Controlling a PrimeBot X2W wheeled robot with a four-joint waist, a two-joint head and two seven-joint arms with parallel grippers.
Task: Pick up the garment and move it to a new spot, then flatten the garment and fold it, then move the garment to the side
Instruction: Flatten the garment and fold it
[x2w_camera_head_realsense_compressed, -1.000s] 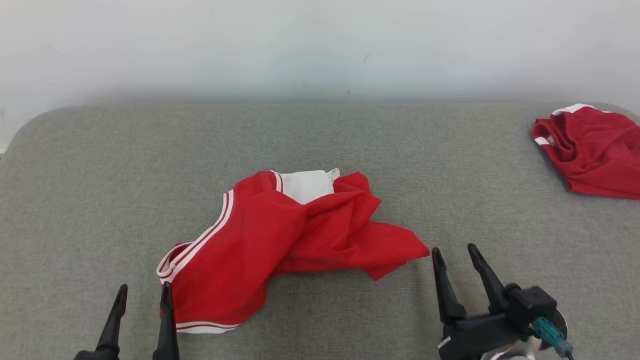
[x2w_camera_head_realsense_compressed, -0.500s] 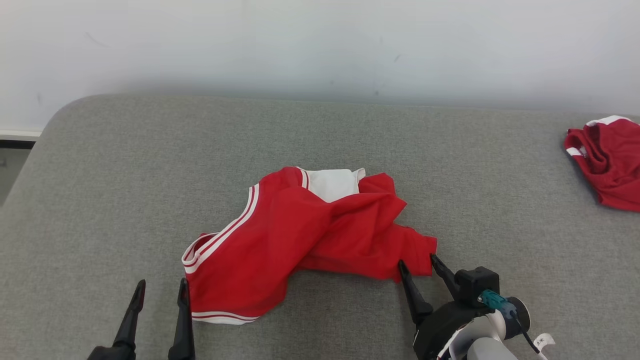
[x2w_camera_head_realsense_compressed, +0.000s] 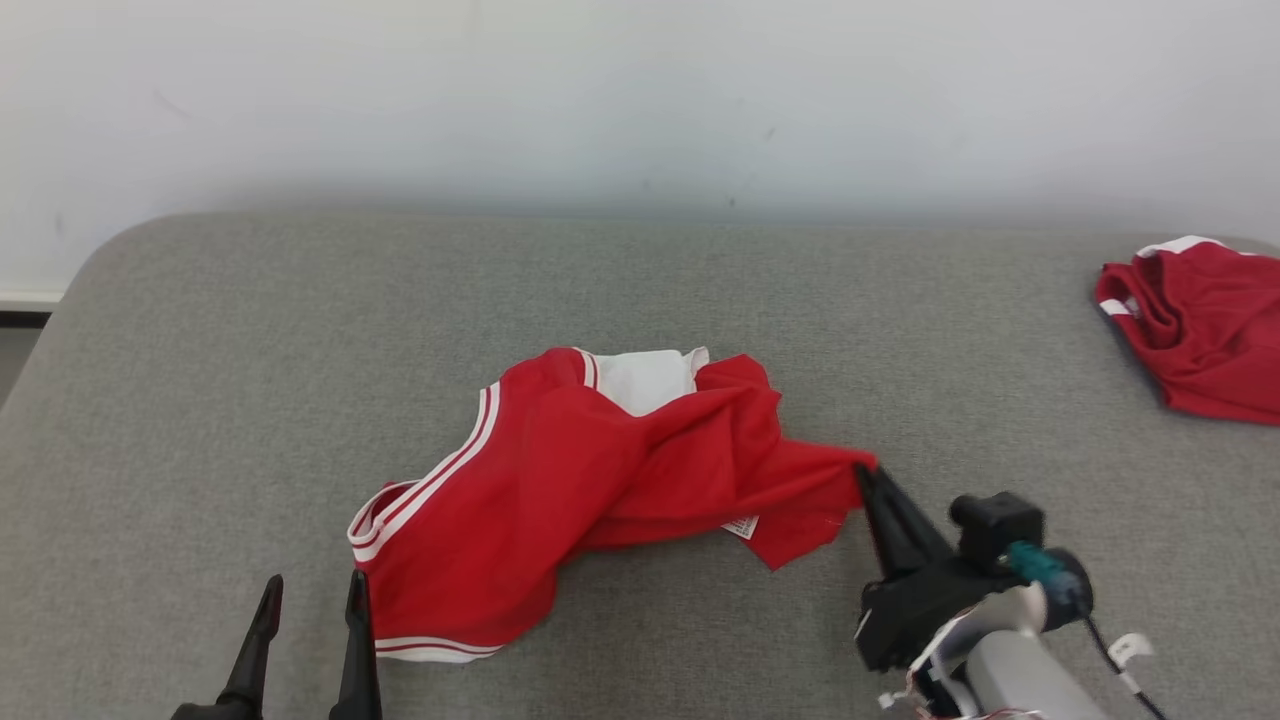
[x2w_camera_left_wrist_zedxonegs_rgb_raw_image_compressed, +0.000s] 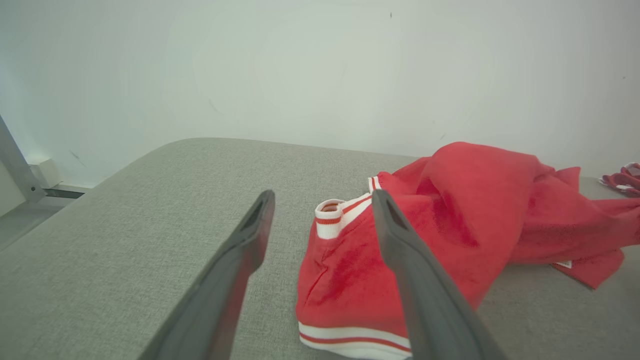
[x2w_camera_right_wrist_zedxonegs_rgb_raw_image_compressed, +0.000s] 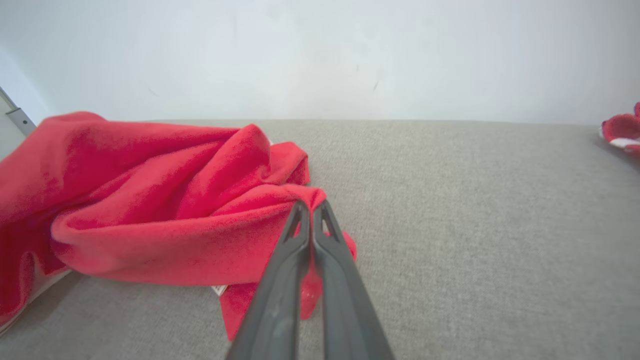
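A crumpled red garment (x2w_camera_head_realsense_compressed: 560, 470) with white striped trim and a white inner patch lies mid-way across the grey cushioned surface (x2w_camera_head_realsense_compressed: 250, 330). My right gripper (x2w_camera_head_realsense_compressed: 865, 475) is shut on the garment's right corner, lifting that edge so a small white label shows beneath. In the right wrist view the closed fingertips (x2w_camera_right_wrist_zedxonegs_rgb_raw_image_compressed: 311, 207) pinch a red fold of the garment (x2w_camera_right_wrist_zedxonegs_rgb_raw_image_compressed: 165, 215). My left gripper (x2w_camera_head_realsense_compressed: 312, 590) stands open at the lower left, just left of the garment's striped hem. The left wrist view has the garment (x2w_camera_left_wrist_zedxonegs_rgb_raw_image_compressed: 450, 210) beside and behind the right finger (x2w_camera_left_wrist_zedxonegs_rgb_raw_image_compressed: 400, 250).
A second red garment (x2w_camera_head_realsense_compressed: 1195, 325) with white trim lies bunched at the surface's far right edge, also visible as a red heap (x2w_camera_right_wrist_zedxonegs_rgb_raw_image_compressed: 622, 130) in the right wrist view. A pale wall (x2w_camera_head_realsense_compressed: 640, 90) rises behind. The surface's rounded left corner drops off at the far left.
The right gripper moved in to the garment's right corner and shut on it, then raised it, exposing the label. The head camera shifted. The left gripper stayed open.
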